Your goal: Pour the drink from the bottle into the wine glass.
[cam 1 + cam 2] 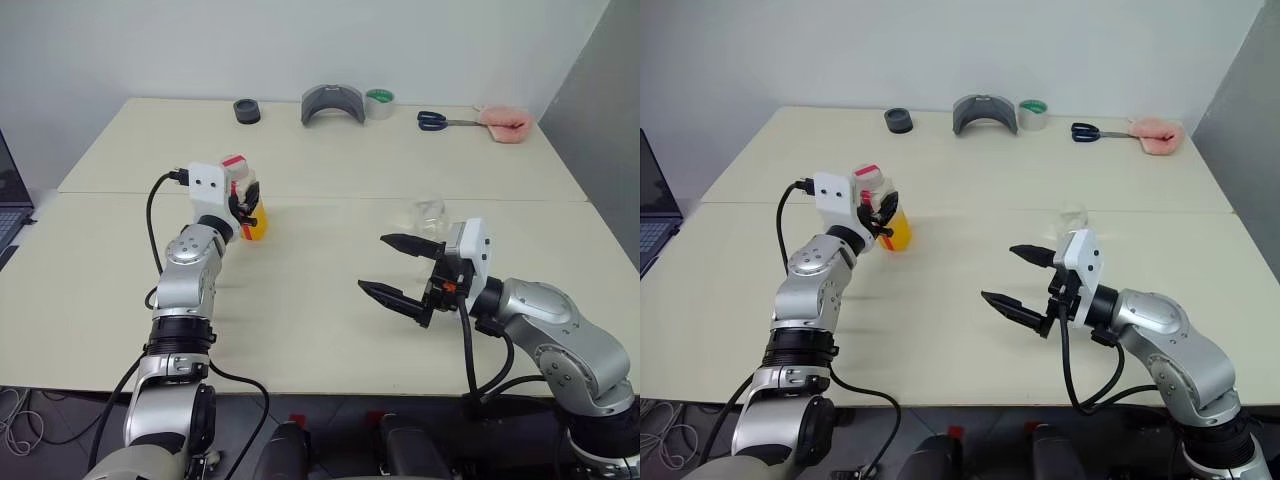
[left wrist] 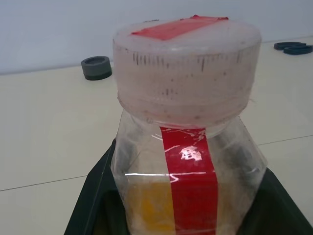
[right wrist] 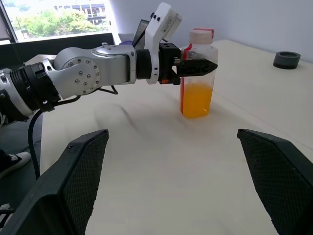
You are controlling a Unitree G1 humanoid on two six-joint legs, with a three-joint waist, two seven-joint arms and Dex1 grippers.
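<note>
The bottle (image 1: 248, 205), clear plastic with a red-and-white cap (image 2: 186, 73) and a red label strip, stands upright on the table's left half. The orange drink (image 3: 196, 99) fills its lower part. My left gripper (image 3: 198, 66) is level and shut on the bottle's upper body, with a black finger (image 2: 93, 200) on either side. The wine glass (image 1: 428, 212) stands right of centre, faint and clear. It is just beyond my right gripper (image 1: 374, 262), which is open and empty above the table, pointing towards the bottle.
Along the table's far edge lie a black ring (image 1: 247, 111), a grey curved piece (image 1: 333, 103), a tape roll (image 1: 379, 103), blue-handled scissors (image 1: 440, 121) and a pink object (image 1: 505, 124). A laptop (image 1: 10, 200) sits at the far left. A seam (image 1: 330, 197) crosses the table.
</note>
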